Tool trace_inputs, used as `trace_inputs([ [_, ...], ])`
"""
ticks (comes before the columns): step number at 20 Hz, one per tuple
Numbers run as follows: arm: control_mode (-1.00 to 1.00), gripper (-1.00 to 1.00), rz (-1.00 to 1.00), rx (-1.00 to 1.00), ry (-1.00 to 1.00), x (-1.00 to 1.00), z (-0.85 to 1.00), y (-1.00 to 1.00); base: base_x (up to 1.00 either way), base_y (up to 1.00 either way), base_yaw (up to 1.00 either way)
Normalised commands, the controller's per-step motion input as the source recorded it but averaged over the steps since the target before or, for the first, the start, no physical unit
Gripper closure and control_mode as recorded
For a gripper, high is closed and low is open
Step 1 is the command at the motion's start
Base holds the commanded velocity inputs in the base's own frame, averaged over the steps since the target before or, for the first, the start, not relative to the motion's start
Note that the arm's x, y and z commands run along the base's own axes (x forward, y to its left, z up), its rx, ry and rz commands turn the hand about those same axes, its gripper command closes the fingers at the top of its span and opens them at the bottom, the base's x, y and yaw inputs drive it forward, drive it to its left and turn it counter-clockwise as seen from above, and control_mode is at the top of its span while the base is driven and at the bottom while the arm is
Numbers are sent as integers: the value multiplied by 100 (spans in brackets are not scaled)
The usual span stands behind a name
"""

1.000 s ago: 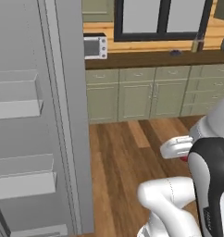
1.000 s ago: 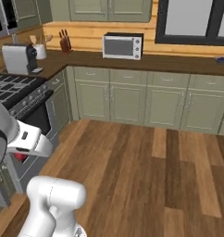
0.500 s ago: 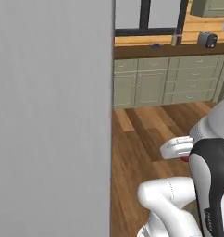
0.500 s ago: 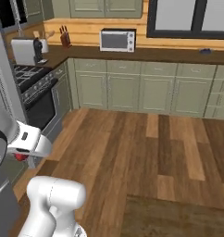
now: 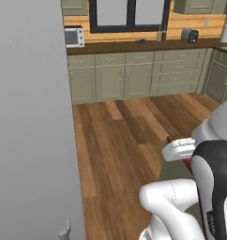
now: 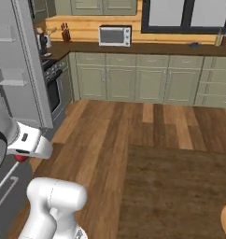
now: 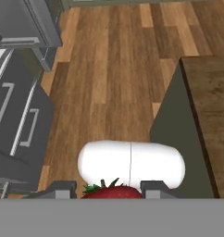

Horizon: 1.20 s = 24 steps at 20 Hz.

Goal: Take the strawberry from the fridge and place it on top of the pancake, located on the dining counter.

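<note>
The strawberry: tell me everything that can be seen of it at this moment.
The strawberry is a small glossy red berry with a green leafy cap, seen in the hand view sitting between the gripper's two grey fingers, which close on it from either side. Its lower part is cut off from view. In the right base view a red bit of it peeks out under the white hand, held in front of the grey drawers, away from the dining counter.

Non-task items: white microwave [image 6: 115, 35] on dark wall desk [image 6: 147, 48] left of black-framed window [image 6: 187, 15], knife block [image 6: 65, 33] to its left, green cabinets [image 5: 129, 79] underneath, stove [image 6: 54, 84] adj., wood plank floor [image 5: 120, 136] throughout.
</note>
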Motion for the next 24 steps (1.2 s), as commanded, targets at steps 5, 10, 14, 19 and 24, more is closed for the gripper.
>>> trace_inputs([
  [5,100,100,0,0,0,0,0,0,-100,-39,-8],
  [10,100,100,0,0,0,0,0,0,-100,-46,-9],
  [14,100,100,0,0,0,0,0,0,-100,-80,-14],
  [19,100,100,0,0,0,0,0,0,-56,-100,-13],
  [24,100,100,0,0,0,0,0,0,0,-100,-6],
])
